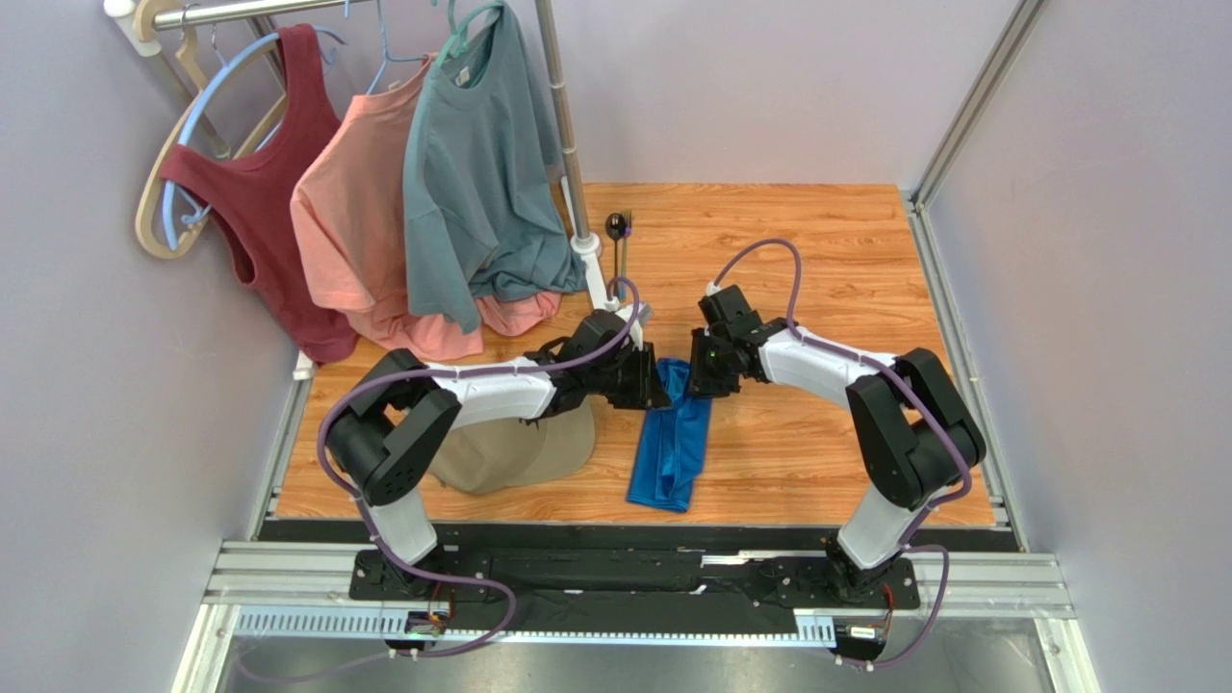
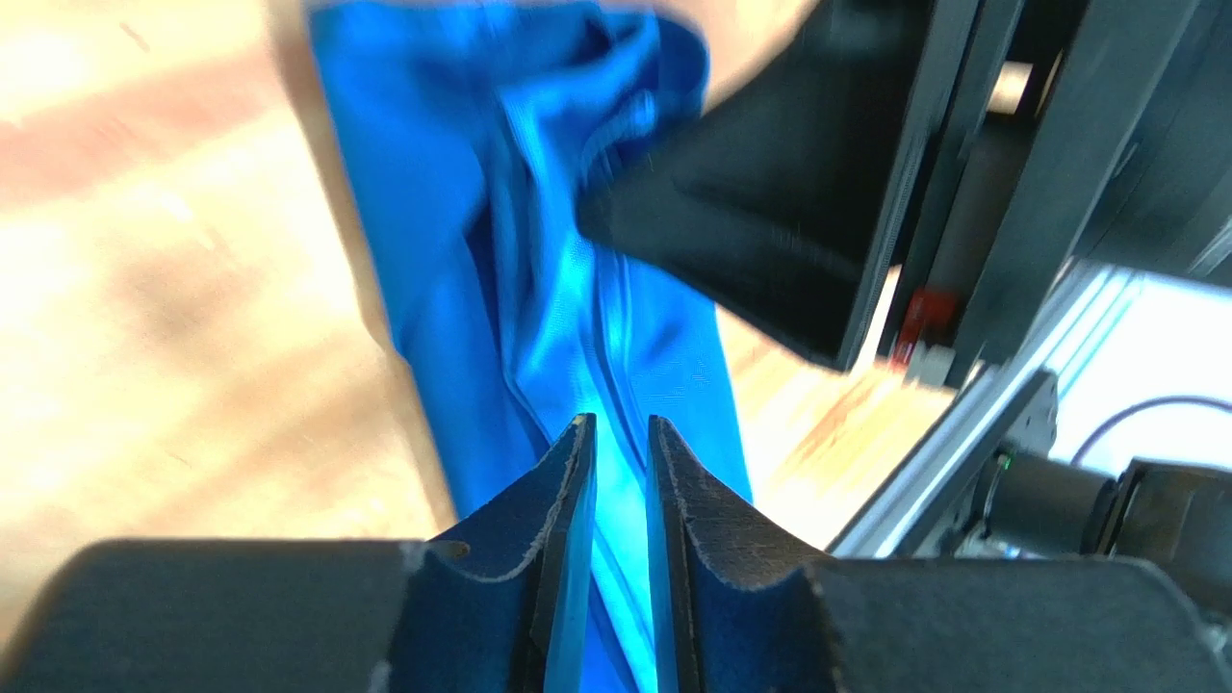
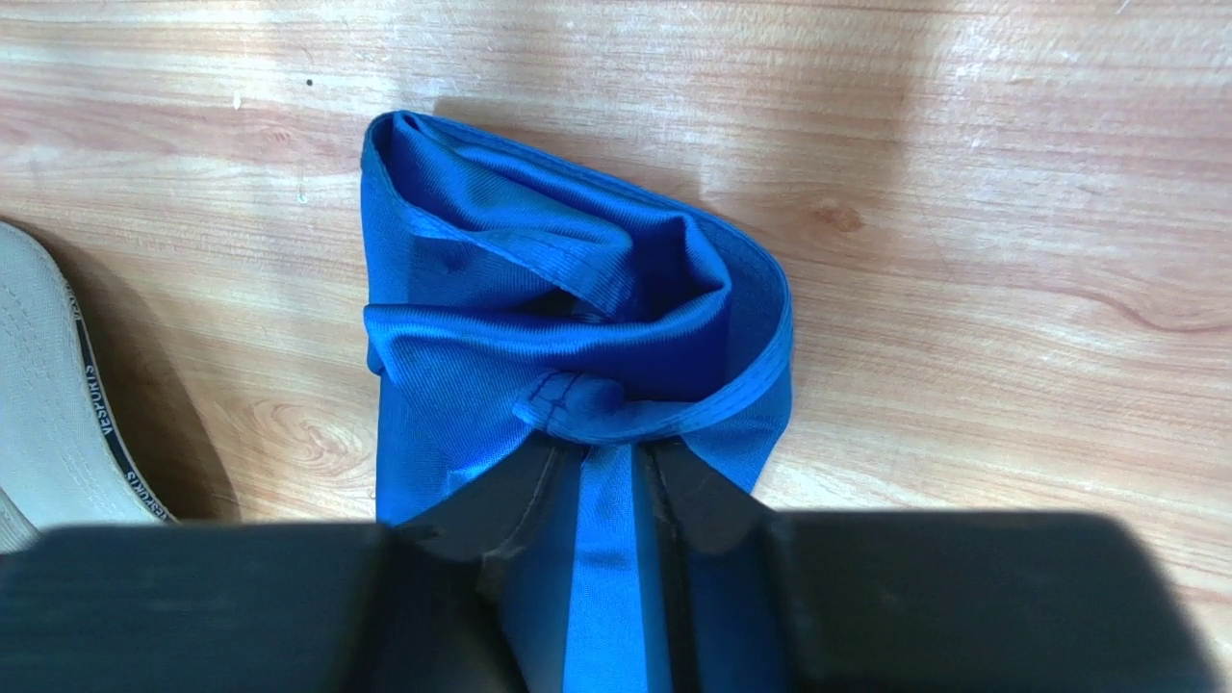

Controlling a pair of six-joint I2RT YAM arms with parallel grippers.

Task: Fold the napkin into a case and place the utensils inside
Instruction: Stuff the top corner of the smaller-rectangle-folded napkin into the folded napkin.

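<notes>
1. One fold of the napkin point(image 3: 579, 289) is being closed on by the right gripper point(image 3: 615, 465); the rest is lying bunched just ahead.
2. Its cloth is being shown in the left gripper's point(image 2: 619, 433) narrow gap; whether it is being gripped cannot be told.
3. The spoon point(image 1: 619, 246) is being seen well beyond both grippers.
</notes>
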